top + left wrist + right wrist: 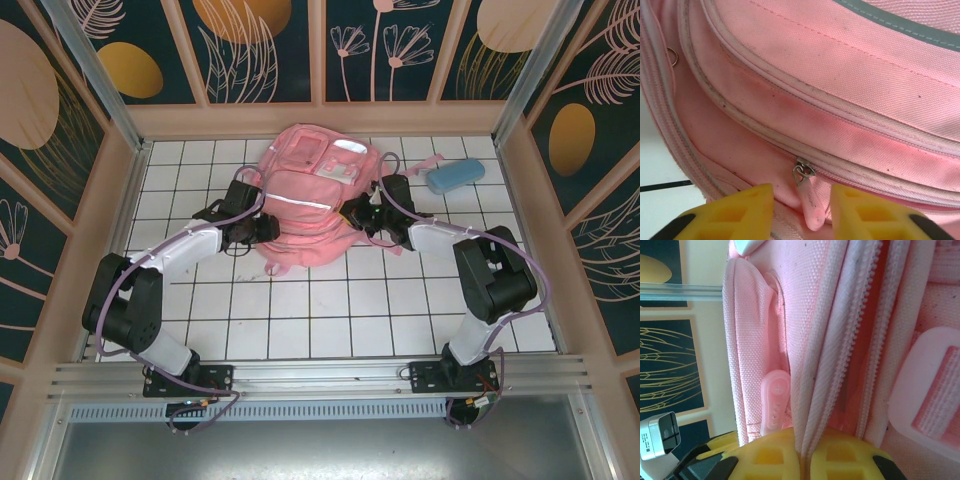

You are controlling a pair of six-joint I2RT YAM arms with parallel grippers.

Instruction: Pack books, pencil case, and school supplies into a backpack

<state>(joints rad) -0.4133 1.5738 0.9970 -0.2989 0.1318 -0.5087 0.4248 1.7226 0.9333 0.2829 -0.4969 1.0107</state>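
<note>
Tiled table (300,320): pink backpack (305,195) lies flat toward 12 o'clock. Right gripper (805,452), at the backpack's 4 o'clock edge, is clamped on its zipper seam. Left gripper (802,212), at 8 o'clock, stands parted. Light blue pencil case (455,176) rests at 2 o'clock, apart from the backpack. Zipper pull (809,197) hangs between the left fingers.

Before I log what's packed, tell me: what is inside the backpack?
Where the zipper gapes on the backpack, only reddish-pink lining seems to show; fabric covers anything deeper. The pencil case lies outside, on the table.
</note>
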